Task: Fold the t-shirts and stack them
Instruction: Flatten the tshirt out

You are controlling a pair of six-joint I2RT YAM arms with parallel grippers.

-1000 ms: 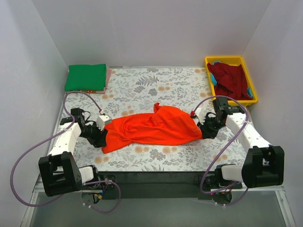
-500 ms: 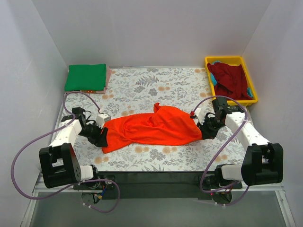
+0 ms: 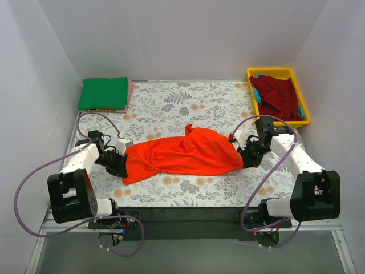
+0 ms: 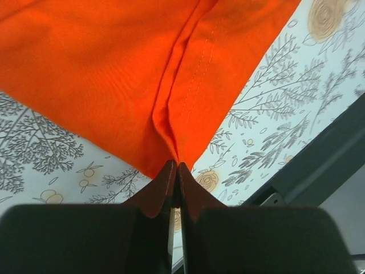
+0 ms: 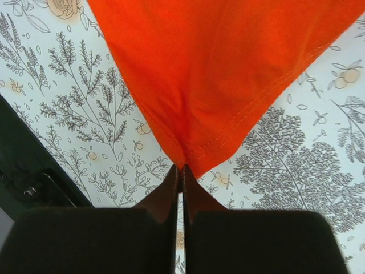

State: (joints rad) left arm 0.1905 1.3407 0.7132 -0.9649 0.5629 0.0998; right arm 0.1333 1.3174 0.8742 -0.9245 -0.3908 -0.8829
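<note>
Here the left gripper [image 4: 175, 166] was clamped on a corner of the orange-red t-shirt [image 4: 102, 68], its two dark fingers pressed together where a stitched fold of the cloth ran into their tips. Likewise the right gripper [image 5: 179, 169] was closed tight on the shirt's opposite end, a hemmed point of cloth caught between its fingers. Between the two arms, in the overhead view, the orange-red shirt lay stretched lengthwise across the near middle of the floral table cover [image 3: 188, 105]. It was rumpled, with a raised ridge of cloth toward its far side and the left end tapering down toward the near edge. Both grippers sat low, at the level of the table. Farther out, a green t-shirt [image 3: 104, 93] lay folded flat at the far left corner. At the far right corner a dark red t-shirt [image 3: 278, 96] was bunched inside the yellow tray [image 3: 308, 112], well apart from the orange-red one.
</note>
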